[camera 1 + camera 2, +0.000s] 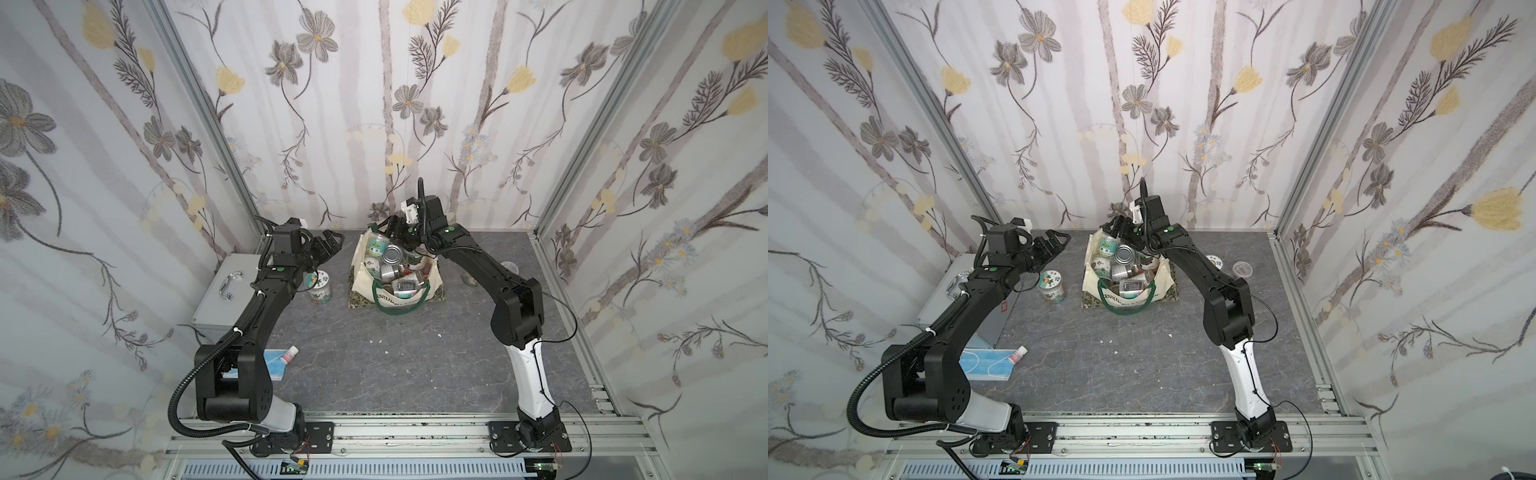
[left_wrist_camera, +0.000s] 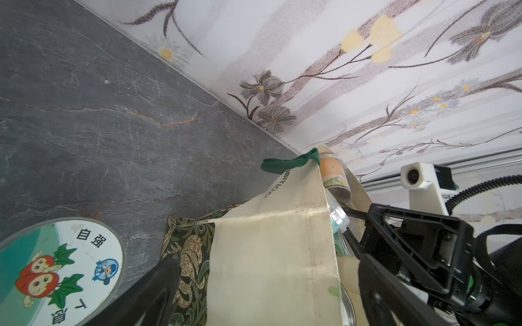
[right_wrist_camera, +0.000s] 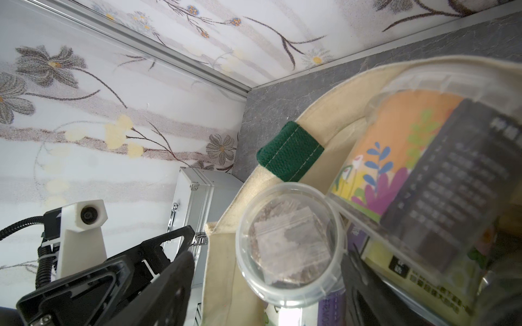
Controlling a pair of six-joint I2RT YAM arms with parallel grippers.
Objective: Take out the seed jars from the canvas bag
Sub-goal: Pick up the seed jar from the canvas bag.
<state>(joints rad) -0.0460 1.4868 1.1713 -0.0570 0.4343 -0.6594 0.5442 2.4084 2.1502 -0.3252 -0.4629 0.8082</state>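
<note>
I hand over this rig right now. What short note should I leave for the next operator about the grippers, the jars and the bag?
Left gripper: open, empty, hovering left of the canvas bag.
Right gripper: at the bag's far rim, jaws on either side of a clear-lidded jar; a firm grip cannot be confirmed.
Done: a pictured-lid jar stands on the table left of the bag; a white-lidded jar and a clear jar stand right of it.
Left to do: many jars lie piled in the bag.
</note>
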